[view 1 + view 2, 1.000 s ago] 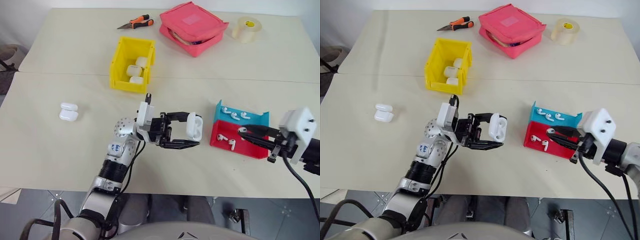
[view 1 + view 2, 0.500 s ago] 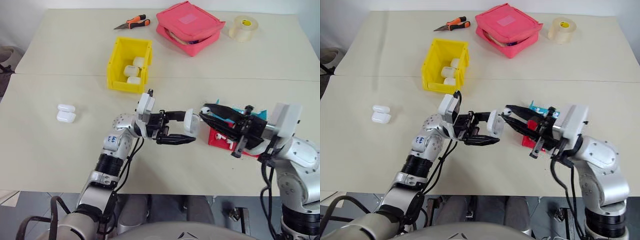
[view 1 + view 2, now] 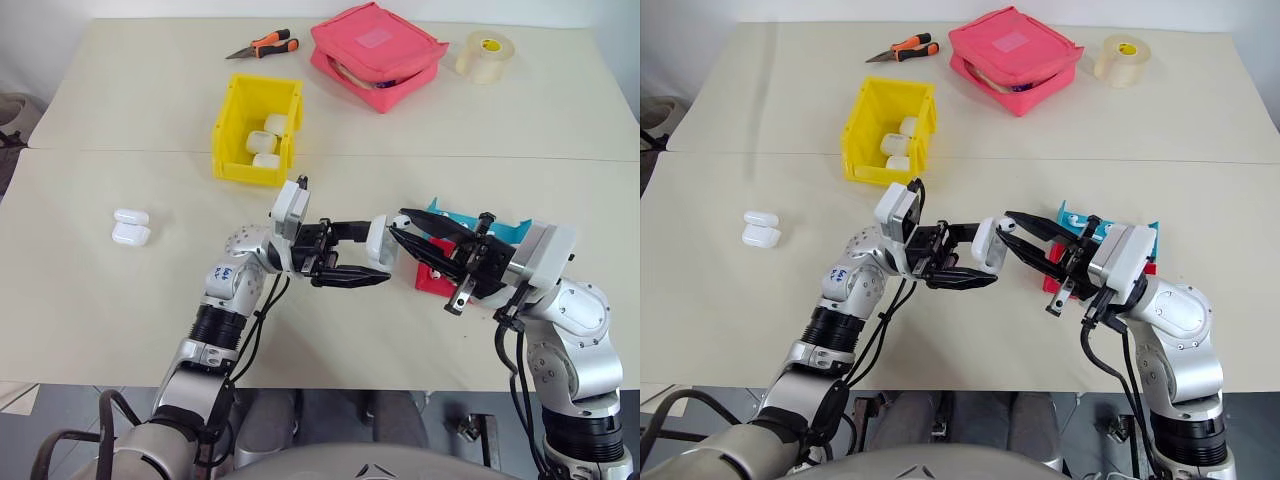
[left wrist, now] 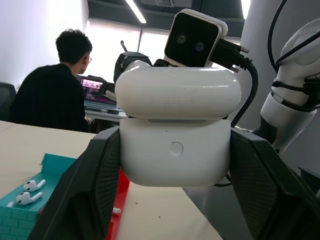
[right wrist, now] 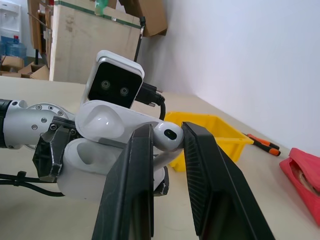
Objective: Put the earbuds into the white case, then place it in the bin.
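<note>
My left gripper [image 3: 376,254] is shut on the white case [image 3: 378,238], held up over the table's middle with its hinged lid open [image 4: 175,130]. My right gripper [image 3: 398,222] comes in from the right, shut on one small white earbud [image 5: 167,137], whose tip sits right at the case's open mouth [image 5: 100,150]. More earbuds [image 4: 30,185] lie in the red-and-teal tray [image 3: 503,226] behind my right gripper. The yellow bin [image 3: 232,130] stands farther back, left of centre, with three white cases inside.
One more white case lies open on the table at the left. At the back are orange-handled pliers [image 3: 265,45], a pink zip pouch [image 3: 378,50] and a tape roll [image 3: 485,55]. A person [image 4: 50,95] sits at a desk in the background.
My right gripper has swung left from beside the tray, carrying the earbud up to the open case. My left gripper has stayed in place with the case, only rolling slightly.
</note>
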